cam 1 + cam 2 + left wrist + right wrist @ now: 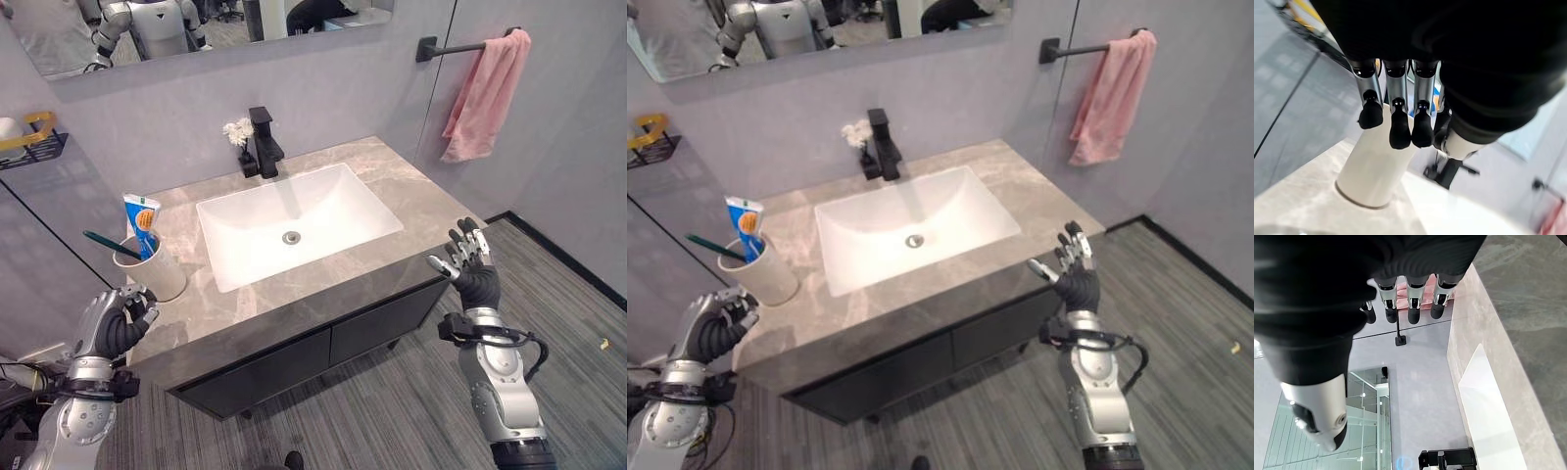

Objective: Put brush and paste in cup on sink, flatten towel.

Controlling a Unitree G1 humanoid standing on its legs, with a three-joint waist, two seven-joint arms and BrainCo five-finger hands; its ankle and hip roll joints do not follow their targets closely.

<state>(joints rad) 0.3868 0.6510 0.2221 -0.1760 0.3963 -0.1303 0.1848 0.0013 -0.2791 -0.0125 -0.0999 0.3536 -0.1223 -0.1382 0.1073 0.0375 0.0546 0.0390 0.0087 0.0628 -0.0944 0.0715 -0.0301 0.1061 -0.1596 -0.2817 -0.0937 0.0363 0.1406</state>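
Standing at lower left of the head views, just beside the left hand (118, 321), with fingers curled and grasping nothing: the white cup (157, 266) on the grey counter (411, 211), already holding the toothbrush (110, 245), leaning toward the frame's left, and the toothpaste tube (143, 223), standing nearly upright. Lying mid-frame: the white sink basin (294, 220), with a black faucet (265, 142) and a small white flower (238, 130) behind it. Hovering at lower right, off the counter's front corner: the right hand (470, 257), fingers spread and relaxed, empty. Hanging at upper right, well apart and up-frame from that hand: the pink towel (487, 93), bunched over the end of a black bar (453, 48), long axis running downward. Judging the right hand nearer, with nothing standing between.
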